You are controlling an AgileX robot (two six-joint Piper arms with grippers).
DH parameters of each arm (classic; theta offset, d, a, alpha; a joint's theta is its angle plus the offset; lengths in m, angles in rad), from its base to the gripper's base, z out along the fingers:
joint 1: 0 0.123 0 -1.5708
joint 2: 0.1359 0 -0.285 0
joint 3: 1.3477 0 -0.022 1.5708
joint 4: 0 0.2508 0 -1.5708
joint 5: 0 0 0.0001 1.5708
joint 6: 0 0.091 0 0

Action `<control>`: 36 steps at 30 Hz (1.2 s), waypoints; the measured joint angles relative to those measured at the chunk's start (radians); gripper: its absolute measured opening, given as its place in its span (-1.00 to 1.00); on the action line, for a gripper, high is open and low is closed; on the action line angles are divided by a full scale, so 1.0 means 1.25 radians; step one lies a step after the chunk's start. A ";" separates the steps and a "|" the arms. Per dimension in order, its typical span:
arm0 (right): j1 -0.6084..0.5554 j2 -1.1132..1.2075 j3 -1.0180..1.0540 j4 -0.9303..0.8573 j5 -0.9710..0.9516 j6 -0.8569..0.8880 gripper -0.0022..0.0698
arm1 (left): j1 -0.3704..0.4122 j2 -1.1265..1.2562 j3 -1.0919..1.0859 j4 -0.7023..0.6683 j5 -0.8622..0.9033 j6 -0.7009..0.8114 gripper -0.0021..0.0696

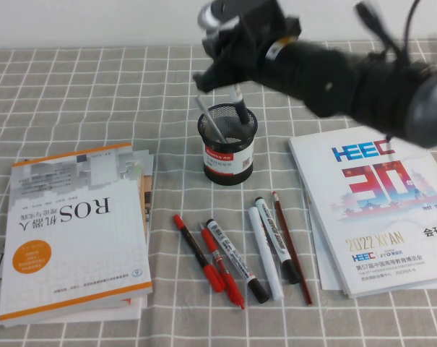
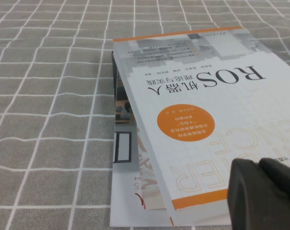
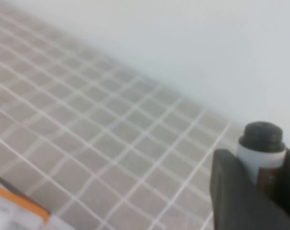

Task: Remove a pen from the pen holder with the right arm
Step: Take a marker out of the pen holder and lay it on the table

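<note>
Two pens stick up from the black mesh pen holder [image 1: 236, 134], which stands near the middle of the checked tabletop [image 1: 74, 94]. The right claw [image 1: 235, 85] hangs directly above the holder and is clamped on the black-capped pen [image 1: 240, 107]. That pen stands nearly upright, with its lower end at or just inside the rim. In the right wrist view the pen's black cap and white barrel [image 3: 261, 146] sit between the claw's dark fingers [image 3: 231, 191]. The second pen [image 1: 212, 124] leans against the holder's left side, clear of the claw. Six loose pens [image 1: 236, 260] lie in a row in front of the holder. The left claw [image 2: 259, 172], fingers pressed together, is held back on the near side of the ROS book [image 2: 207, 96] on the left. Magazines [image 1: 377, 217] lie on the right.
</note>
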 joint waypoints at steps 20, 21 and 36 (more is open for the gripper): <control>0.014 -0.268 0.097 -0.152 0.453 0.311 -0.61 | 0.000 0.000 0.000 0.000 0.000 0.000 -0.95; 0.015 -0.273 0.123 -0.148 0.456 0.318 -0.61 | 0.000 0.000 0.000 0.000 0.000 0.000 -0.95; 0.020 -0.247 0.269 -0.111 0.484 0.422 -0.61 | 0.000 0.000 0.000 0.000 0.000 0.000 -0.95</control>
